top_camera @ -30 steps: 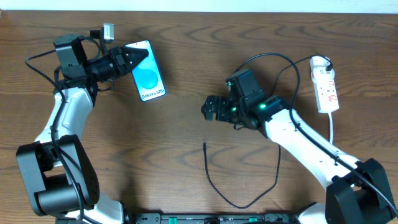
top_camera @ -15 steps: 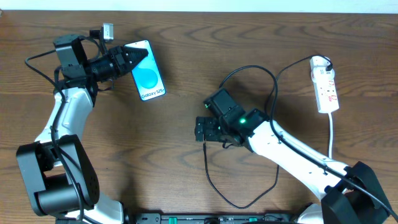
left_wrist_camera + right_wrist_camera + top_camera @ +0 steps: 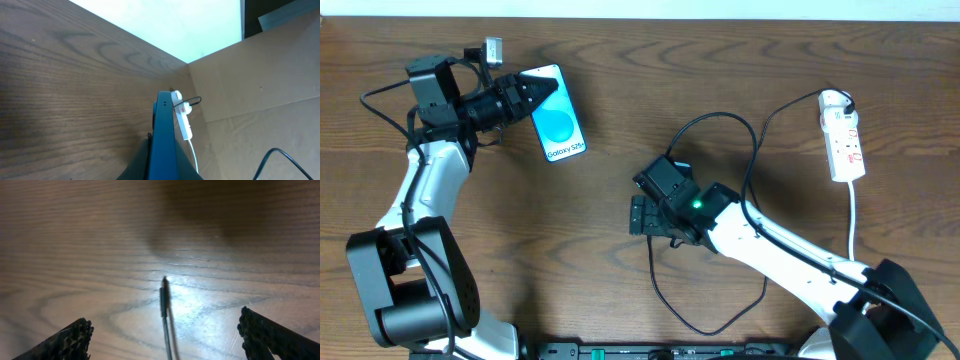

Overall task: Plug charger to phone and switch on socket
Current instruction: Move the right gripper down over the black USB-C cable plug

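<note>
With the tip of the charger (image 3: 164, 294) centred between the wide-apart jaws of the right gripper (image 3: 164, 322), its length along their reach, and the left gripper (image 3: 535, 92) clamped on the far phone (image 3: 562, 128).

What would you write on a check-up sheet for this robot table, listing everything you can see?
Surface: brown wood-grain table.
Job's things: phone screen up, on the left side; charger tip lying loose on the wood, not in the phone; socket on the right side, switch state too small to tell.
Clutter: nothing seen.
Grippers: left gripper shut on the phone's edge; right gripper fingers open either side of the charger's tip, not gripping it.
Cables: charger loops toward the near edge; white cord runs from the socket toward the near edge.
Surroundings: cardboard panels beyond the table.
</note>
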`<state>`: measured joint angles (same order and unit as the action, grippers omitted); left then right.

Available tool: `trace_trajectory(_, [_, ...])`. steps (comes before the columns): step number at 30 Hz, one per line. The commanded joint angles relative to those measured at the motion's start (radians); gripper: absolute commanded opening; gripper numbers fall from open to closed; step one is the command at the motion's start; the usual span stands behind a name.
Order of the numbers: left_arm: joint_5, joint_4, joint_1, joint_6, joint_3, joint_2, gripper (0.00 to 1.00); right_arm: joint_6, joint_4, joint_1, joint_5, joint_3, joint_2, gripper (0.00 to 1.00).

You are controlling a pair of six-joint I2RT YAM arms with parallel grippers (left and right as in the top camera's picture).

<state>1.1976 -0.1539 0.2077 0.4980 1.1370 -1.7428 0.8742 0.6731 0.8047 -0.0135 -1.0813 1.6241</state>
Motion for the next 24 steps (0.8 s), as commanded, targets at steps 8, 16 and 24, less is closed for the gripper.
trace_trajectory(8, [0.017,-0.005,0.005,0.013,-0.010,0.024,0.07,0.027,-0.004,0.029,0.026,-0.015,0.130,0.88])
trace_trajectory(16, [0.017,-0.005,0.005,0.013,-0.010,0.024,0.07,0.031,-0.003,0.061,0.052,-0.015,0.172,0.75])
trace_trajectory(24, [0.017,-0.005,0.005,0.013,-0.010,0.024,0.07,0.031,-0.002,0.067,0.035,-0.015,0.211,0.71])
